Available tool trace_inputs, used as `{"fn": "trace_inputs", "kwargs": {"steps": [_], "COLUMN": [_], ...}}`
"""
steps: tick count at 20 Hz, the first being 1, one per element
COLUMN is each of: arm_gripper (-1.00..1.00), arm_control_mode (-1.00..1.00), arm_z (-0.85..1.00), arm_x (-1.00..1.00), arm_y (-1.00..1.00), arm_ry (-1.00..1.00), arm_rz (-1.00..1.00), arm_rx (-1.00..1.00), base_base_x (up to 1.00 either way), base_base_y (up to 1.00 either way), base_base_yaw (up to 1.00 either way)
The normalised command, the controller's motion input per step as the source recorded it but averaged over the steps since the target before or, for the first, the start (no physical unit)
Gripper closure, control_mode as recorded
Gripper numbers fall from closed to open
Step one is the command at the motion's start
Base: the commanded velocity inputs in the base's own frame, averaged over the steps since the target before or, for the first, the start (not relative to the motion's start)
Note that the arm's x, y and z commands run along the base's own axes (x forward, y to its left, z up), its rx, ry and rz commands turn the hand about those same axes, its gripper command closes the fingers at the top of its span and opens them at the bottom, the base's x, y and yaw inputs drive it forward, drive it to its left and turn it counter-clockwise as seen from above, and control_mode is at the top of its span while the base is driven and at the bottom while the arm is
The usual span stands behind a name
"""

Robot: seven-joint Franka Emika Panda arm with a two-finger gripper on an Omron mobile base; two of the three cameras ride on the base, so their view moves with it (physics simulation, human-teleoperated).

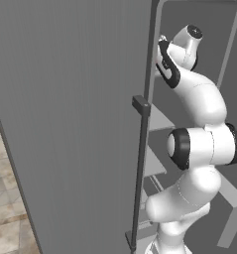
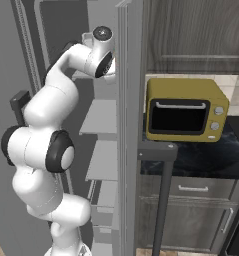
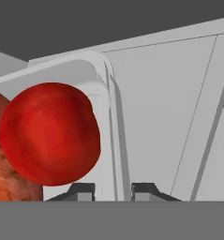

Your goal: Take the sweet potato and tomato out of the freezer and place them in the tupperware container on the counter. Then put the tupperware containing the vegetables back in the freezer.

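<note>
In the hand view my gripper (image 3: 114,192) is shut on the thin white wall of the tupperware container (image 3: 114,140), which runs down between the two fingertips. Inside the tray lies the round red tomato (image 3: 50,133), close to the left of the gripped wall. The orange-red sweet potato (image 3: 3,173) touches it at the far left edge, mostly cut off. Pale grey inner walls of the freezer (image 3: 169,117) surround the tray. In both base views the arm reaches high into the open freezer (image 1: 65,124), its hand hidden behind the door edge (image 2: 128,125).
The left freezer door with its dark bar handle (image 1: 140,168) stands close on the arm's left. The right door and its handle (image 2: 163,195) stand on the other side. Pale shelves (image 2: 103,117) lie below the hand. A mustard-yellow toaster oven sits on the black counter (image 2: 201,157).
</note>
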Motion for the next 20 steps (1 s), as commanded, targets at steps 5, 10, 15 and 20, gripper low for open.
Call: {"fn": "trace_inputs", "kwargs": {"steps": [5,10,15,20], "arm_gripper": [1.0,1.0,1.0,1.0], "arm_control_mode": [-1.0,-1.0,-1.0,-1.0], "arm_z": [0.0,-0.03,-0.09,-0.18], "arm_x": [0.33,0.39,0.35,0.37], "arm_y": [0.0,0.02,0.04,0.0], "arm_ry": [0.0,0.0,0.0,0.0], "arm_rz": [0.0,0.0,0.0,0.0], "arm_rx": [0.0,0.0,0.0,0.0], "base_base_x": [0.0,0.0,0.0,0.0], "base_base_y": [0.0,0.0,0.0,0.0], "base_base_yaw": [0.0,0.0,0.0,0.0]}}
